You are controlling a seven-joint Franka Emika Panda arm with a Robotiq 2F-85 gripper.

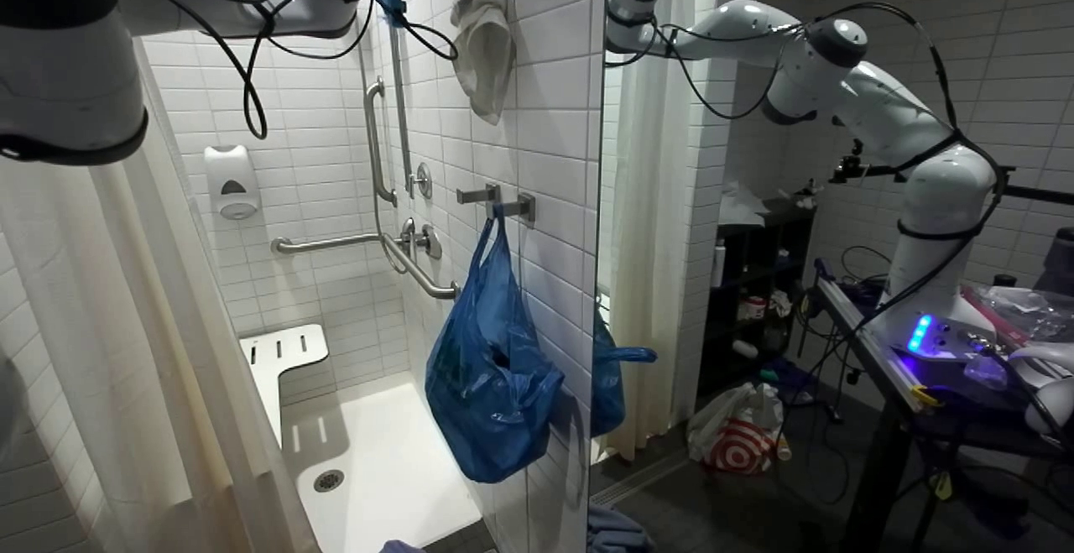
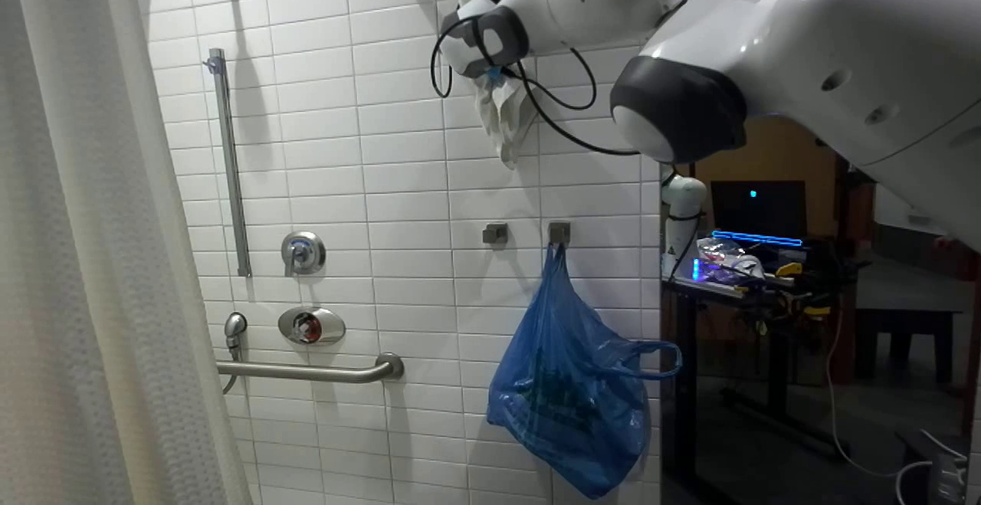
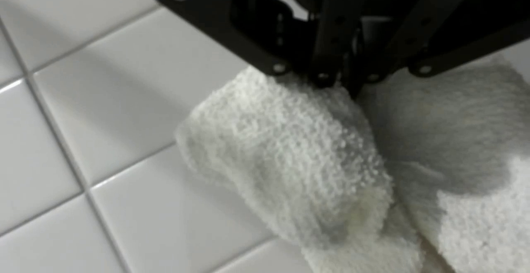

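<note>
"What is held in the jaws?"

"A white cloth (image 3: 281,153). The jaws are drawn together, with fabric pinched at their tips, and the rest is left to fall in loose folds below."

"And where is it positioned?"

"High up, at the tiled wall (image 3: 124,107). Whether the tiles are actually pressed by the fabric cannot be settled: the wrist view is soft, and the tips are buried in the cloth."

"Which step is judged to be in hand, then?"

"The grasp is taken to be complete; the cloth is judged to be in use at the tile face, not in the middle of being picked up."

"What is called for by the next move?"

"A firm pinch and a gentle path along the wall, by that reading. The hard tips should be cushioned by fabric so that the tiles are not scraped."

"Is anything to be watched below?"

"Two metal hooks (image 2: 495,234) are mounted on the same wall, beneath the cloth's loose end. From one of them a blue plastic bag (image 2: 567,390) is hung, so if the cloth is lowered there, it could be snagged."

"And farther off?"

"A grab bar (image 2: 306,372) is fixed lower on that wall, a soap dispenser (image 1: 232,188) is mounted farther back, and the opposite side is screened by a cream shower curtain (image 1: 101,284)."
</note>
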